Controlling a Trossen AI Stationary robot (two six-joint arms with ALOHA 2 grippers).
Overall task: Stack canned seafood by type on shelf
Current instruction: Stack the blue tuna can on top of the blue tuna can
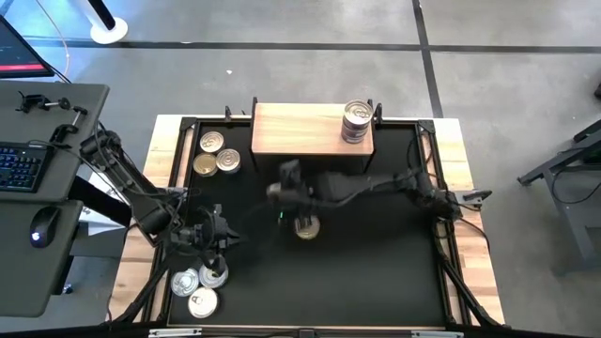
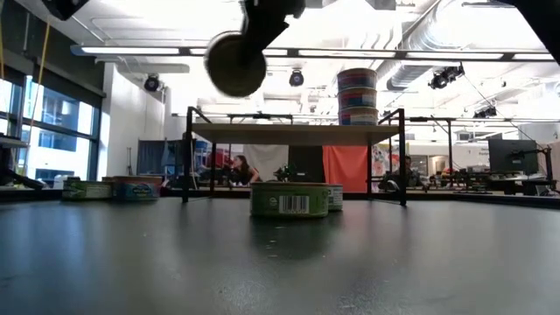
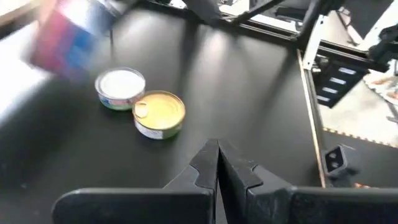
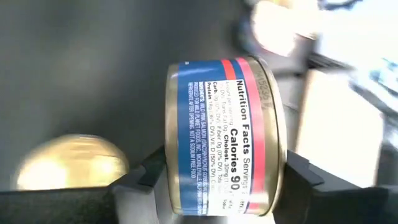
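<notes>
Blue-and-red label reading "Nutrition Facts, Calories 90" wraps the tin (image 4: 224,137) clamped in the right hand (image 4: 227,177), held above mid-surface; left hand (image 3: 217,165) clenched empty.

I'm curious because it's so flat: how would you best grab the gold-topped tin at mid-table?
Grip the gold-topped tin across its round side wall, coming straight down: it lies flat, lid up. Pinch on the sides away from the silver-topped tin beside it.

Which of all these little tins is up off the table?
The blue-and-red labelled tin, clamped on its side in the right gripper; the others sit flat on table or shelf.
</notes>
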